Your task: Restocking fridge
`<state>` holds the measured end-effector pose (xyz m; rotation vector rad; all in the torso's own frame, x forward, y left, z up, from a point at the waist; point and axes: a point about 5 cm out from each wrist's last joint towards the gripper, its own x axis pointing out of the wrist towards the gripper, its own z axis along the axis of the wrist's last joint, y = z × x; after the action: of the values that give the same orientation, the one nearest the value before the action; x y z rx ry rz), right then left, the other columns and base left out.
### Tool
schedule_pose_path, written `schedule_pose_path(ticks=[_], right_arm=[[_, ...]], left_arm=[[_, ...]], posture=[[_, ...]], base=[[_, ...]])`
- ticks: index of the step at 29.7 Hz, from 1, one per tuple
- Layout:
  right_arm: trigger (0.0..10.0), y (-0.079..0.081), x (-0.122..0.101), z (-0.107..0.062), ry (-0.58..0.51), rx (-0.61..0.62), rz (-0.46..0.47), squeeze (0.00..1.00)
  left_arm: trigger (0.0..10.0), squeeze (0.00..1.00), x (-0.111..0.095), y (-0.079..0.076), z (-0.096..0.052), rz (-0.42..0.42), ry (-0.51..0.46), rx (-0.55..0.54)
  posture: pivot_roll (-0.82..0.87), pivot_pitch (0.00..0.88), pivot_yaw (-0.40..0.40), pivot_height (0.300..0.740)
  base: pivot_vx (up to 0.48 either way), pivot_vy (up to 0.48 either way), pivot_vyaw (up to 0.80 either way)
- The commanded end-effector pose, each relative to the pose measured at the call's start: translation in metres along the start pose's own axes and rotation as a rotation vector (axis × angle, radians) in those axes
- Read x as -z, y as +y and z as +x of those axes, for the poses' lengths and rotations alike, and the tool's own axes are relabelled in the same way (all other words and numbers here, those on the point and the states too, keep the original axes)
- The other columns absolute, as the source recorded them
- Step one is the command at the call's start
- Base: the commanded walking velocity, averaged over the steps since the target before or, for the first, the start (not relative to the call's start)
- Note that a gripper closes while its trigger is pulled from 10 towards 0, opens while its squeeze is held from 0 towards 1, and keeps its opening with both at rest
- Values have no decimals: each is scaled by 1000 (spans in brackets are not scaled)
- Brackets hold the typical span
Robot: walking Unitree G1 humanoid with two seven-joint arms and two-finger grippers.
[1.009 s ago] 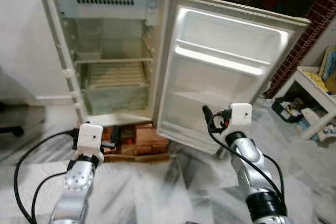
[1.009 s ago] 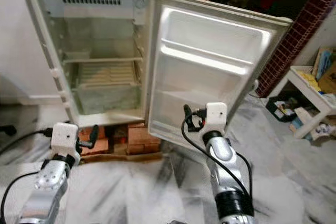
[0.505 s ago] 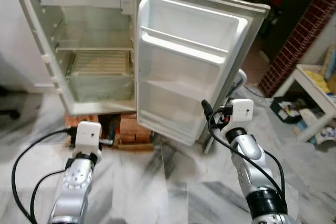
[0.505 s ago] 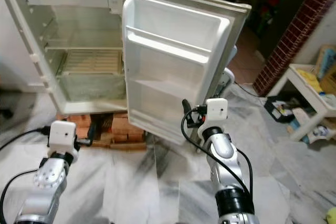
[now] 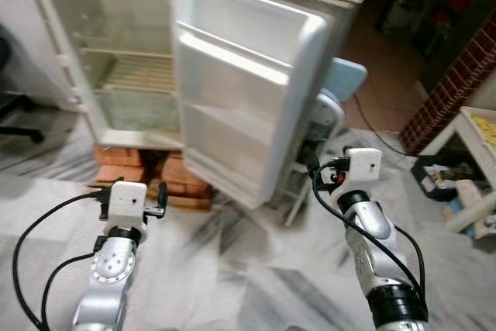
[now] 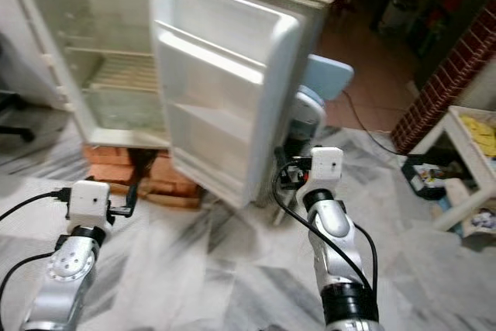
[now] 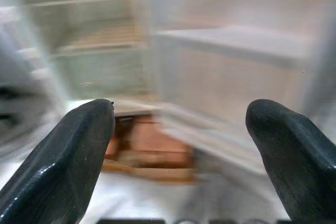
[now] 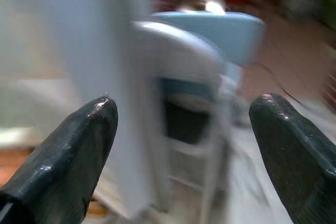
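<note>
Tool state first: your left tool (image 7: 181,156) and right tool (image 8: 181,150) are both standing wide with nothing between the fingers, so you are carrying no stock toward the fridge yet.

Filling the scene from 10 to 1 o'clock in the head view, the fridge (image 5: 101,60) is sitting with its door (image 5: 240,98) swung fully out toward you, which is leaving the wire shelves and the door racks bare and ready for loading. It is resting on a stack of bricks (image 5: 147,176), probably to lift it off the marble floor (image 5: 248,284).

Behind the door edge at 1 o'clock, a pale blue chair (image 5: 337,94) is standing close. At 3 o'clock a white bench (image 5: 473,168) is carrying clutter that I cannot identify.

Your left tool is hovering at 8 o'clock facing the bricks; your right tool is hovering at 4 o'clock, facing the chair and door edge.
</note>
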<state>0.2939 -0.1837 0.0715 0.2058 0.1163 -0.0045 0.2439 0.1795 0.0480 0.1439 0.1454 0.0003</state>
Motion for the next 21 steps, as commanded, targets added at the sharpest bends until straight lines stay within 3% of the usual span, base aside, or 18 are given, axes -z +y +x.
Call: schedule_pose_path(ticks=[1, 8, 12, 21], right_arm=[[10000, -1, -4, 2, -7, 23, 52, 0], [10000, 7, -6, 2, -20, -30, 4, 0], [10000, 7, -9, 3, -29, -37, 1, 0], [10000, 7, -10, 4, -30, -34, 2, 0]], left_arm=[[10000, 0, -4, 11, -1, 44, -21, -25], [10000, 0, -4, 14, -1, 15, -34, -53], [10000, 0, -7, 11, 1, 9, -42, -46], [10000, 0, -7, 9, 0, 5, -48, -33]], posture=[[59, 0, -58, 740], [60, 0, -59, 740], [61, 0, -60, 740], [62, 0, -58, 740]], base=[[0, 0, 0], [0, 0, 0], [0, 0, 664], [263, 0, 0]])
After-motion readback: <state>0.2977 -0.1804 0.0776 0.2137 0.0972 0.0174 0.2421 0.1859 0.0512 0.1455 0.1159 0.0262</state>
